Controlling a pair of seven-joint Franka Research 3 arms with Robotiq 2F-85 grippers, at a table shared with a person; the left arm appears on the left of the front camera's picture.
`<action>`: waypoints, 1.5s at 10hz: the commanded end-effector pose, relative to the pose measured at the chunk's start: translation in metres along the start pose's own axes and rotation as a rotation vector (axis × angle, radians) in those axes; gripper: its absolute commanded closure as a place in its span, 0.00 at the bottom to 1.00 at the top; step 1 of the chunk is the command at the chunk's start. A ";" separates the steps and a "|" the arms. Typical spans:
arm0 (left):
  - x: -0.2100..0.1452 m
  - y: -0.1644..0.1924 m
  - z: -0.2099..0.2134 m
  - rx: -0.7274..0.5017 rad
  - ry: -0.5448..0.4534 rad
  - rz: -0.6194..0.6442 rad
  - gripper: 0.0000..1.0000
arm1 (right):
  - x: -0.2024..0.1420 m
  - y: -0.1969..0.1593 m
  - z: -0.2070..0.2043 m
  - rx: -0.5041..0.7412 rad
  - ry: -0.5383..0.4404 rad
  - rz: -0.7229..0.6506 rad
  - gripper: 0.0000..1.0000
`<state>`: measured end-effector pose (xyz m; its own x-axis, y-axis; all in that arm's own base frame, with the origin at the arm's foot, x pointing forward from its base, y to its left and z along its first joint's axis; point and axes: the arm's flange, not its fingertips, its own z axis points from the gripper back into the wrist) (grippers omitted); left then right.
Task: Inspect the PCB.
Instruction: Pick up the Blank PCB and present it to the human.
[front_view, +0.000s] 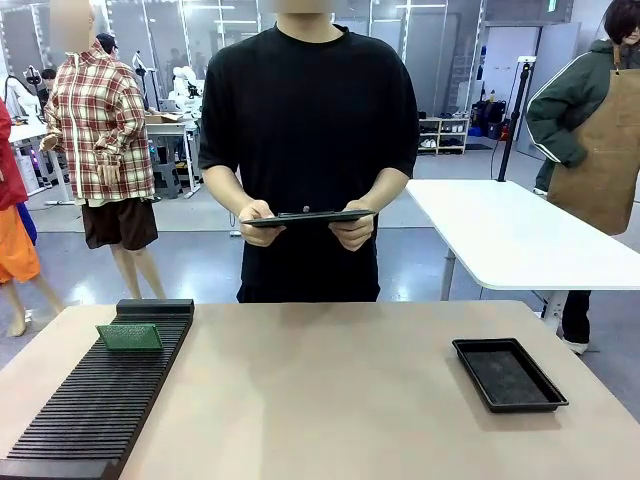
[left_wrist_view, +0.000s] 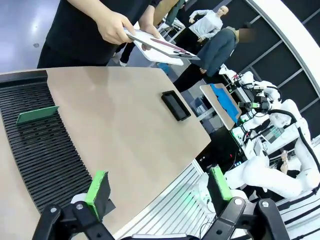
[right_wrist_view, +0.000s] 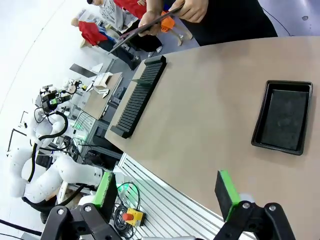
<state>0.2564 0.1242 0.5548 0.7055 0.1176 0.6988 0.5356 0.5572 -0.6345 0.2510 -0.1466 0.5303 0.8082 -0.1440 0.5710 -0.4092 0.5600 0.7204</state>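
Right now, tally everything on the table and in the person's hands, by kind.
Black slotted rack: 1
Green PCB, standing in the rack: 1
Black tray: 1
Clipboard: 1
Total: 4

I'm looking along my left gripper (left_wrist_view: 159, 185), which is showing black linkage fingers, round silver pivot screws (left_wrist_view: 235, 201) and bright green pads (left_wrist_view: 97, 186). My right gripper (right_wrist_view: 166, 191) is showing the same black links and green pads. The person (front_view: 310, 230) across from me is wearing a black short-sleeved T-shirt (front_view: 310, 110).
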 end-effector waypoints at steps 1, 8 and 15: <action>0.002 -0.002 -0.001 -0.020 -0.002 -0.023 0.00 | 0.001 0.002 0.001 0.006 -0.004 0.014 0.00; 0.043 -0.041 -0.022 0.313 0.212 -0.307 0.00 | 0.001 0.002 0.001 0.006 -0.004 0.014 0.00; 0.114 -0.041 -0.167 0.649 1.028 -1.276 0.00 | 0.001 0.002 0.001 0.006 -0.004 0.014 0.00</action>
<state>0.3775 -0.0300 0.6089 0.3019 -0.9351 0.1856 0.8734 0.3493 0.3393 0.2491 -0.1450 0.5313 0.8130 -0.1457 0.5638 -0.3997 0.5645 0.7222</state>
